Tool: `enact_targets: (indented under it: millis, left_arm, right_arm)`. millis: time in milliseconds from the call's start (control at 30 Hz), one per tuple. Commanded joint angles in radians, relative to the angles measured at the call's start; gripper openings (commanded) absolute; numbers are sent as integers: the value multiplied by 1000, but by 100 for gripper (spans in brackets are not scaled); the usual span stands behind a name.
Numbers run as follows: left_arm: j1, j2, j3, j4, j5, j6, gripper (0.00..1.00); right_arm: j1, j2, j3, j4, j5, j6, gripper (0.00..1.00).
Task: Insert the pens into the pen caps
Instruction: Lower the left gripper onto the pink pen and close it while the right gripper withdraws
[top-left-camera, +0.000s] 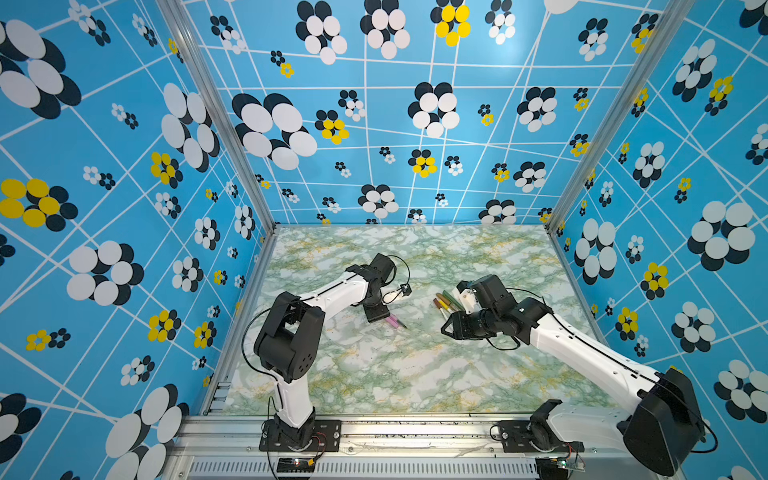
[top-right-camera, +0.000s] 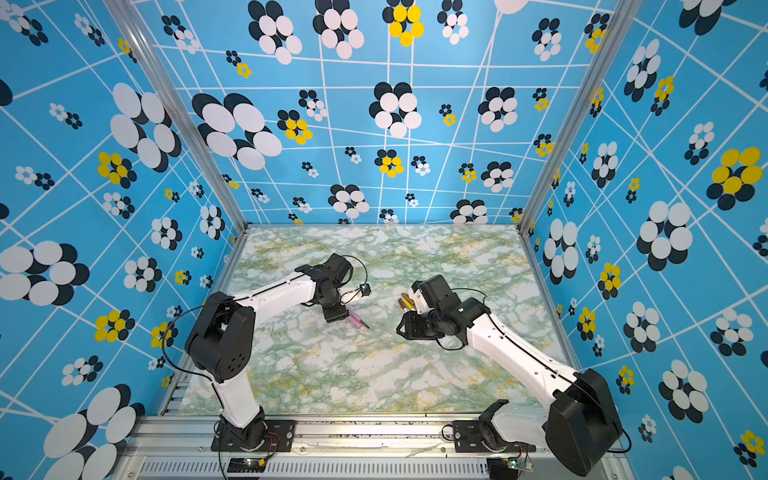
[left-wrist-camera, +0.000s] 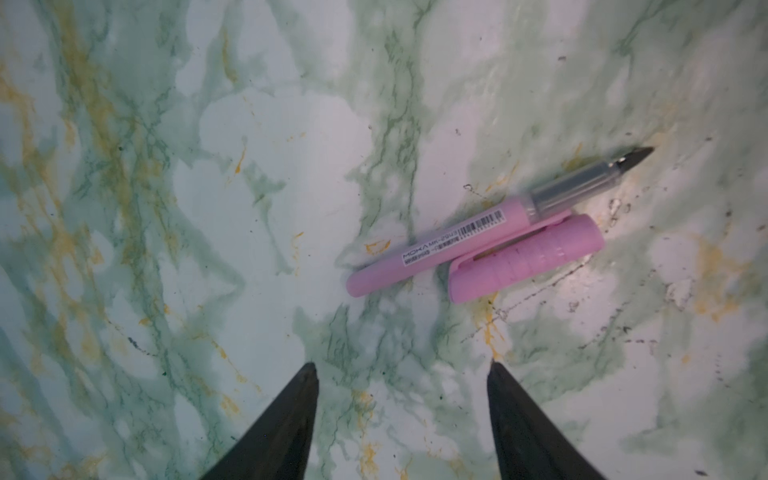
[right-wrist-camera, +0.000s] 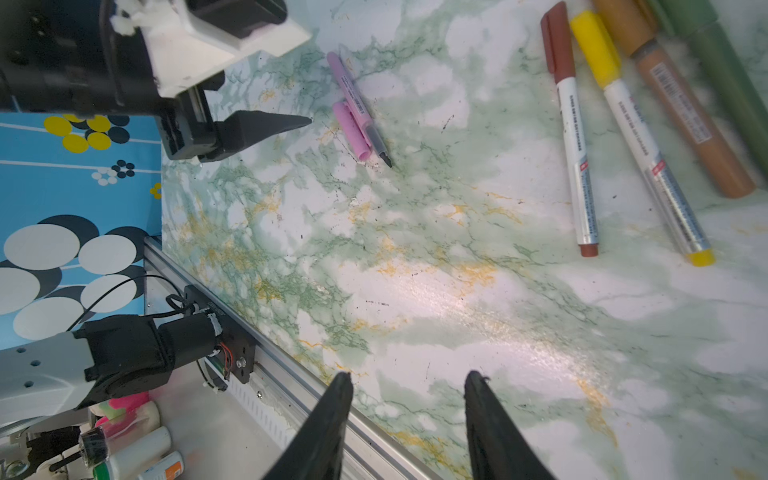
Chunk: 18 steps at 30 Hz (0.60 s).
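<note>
Pink pen (left-wrist-camera: 449, 245) lying uncapped on table (left-wrist-camera: 249, 208), pink cap (left-wrist-camera: 528, 257) lying just beside it, left hand (left-wrist-camera: 401, 365) hovering nearby, released and empty, right hand (right-wrist-camera: 409, 376) also released, grasping nothing

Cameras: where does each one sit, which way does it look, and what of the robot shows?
Top views: high at the front, looking down at the table and back wall; left arm and right arm show.
Left wrist: above the left gripper, facing down at the pink pen and pink cap; fingertips only.
Right wrist: behind the right gripper, looking across at the capped pens; its fingertips and the left gripper show.
Shared: every view shows the pink pen.
</note>
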Motion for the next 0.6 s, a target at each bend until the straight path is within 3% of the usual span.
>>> enact_targets:
  millis: [0, 567]
  left_arm:
    - [-10, 26, 21, 10, -59, 19, 65]
    - [-57, 133, 81, 43, -101, 38, 55]
  right_arm:
    - [-6, -6, -12, 16, -21, 11, 47]
    - [-8, 9, -20, 16, -16, 9, 47]
